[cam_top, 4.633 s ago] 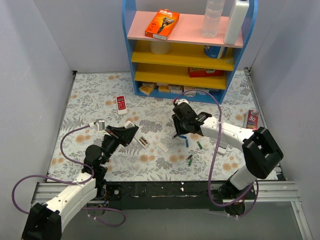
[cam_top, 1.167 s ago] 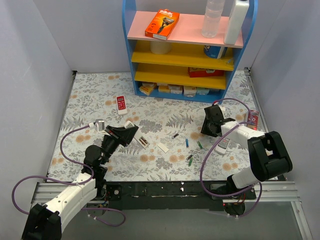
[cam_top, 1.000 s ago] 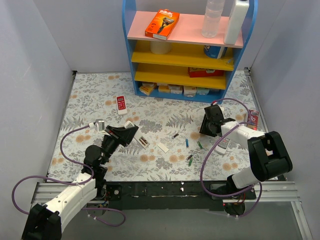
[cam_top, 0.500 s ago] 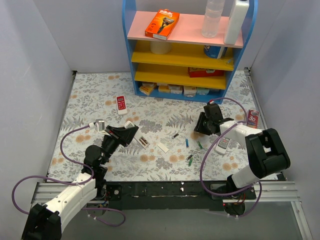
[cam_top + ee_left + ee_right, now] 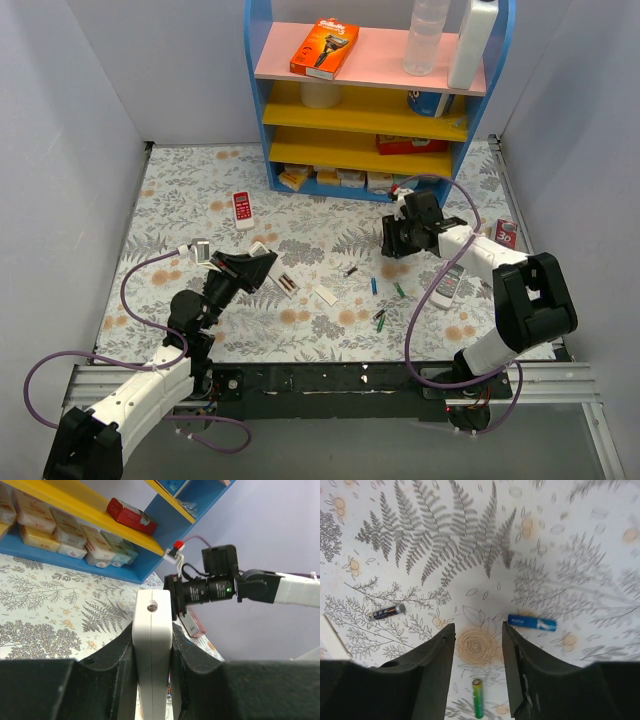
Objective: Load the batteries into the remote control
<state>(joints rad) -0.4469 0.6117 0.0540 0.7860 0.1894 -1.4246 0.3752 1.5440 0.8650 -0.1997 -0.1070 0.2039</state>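
Two arms show in the overhead view. Lower left of centre, the left pincer (image 5: 256, 262) is closed on the remote control (image 5: 262, 248), whose white end pokes out past the fingertips. The right pincer (image 5: 390, 240) hangs right of centre, just below the blue shelf (image 5: 258, 120), and its spread cannot be judged from here. On the flowered bench (image 5: 180, 190) between them lie a dark battery (image 5: 351, 270), a blue battery (image 5: 374, 284) and a green battery (image 5: 399, 290), near one another but apart, with two more batteries (image 5: 380, 318) lower down. A red-and-white remote (image 5: 242, 209) sits toward the upper left. In the left wrist view the left pincer (image 5: 152, 632) clamps the remote control (image 5: 151, 610) edge-on at centre frame, with a small round hole near its top end and the right arm (image 5: 210, 587) behind it at upper right. In the right wrist view the right pincer (image 5: 477, 630) is about half open and holds nothing. The dark battery (image 5: 386, 612) lies at left, the blue battery (image 5: 531, 622) at right and the green battery (image 5: 477, 698) at bottom centre.
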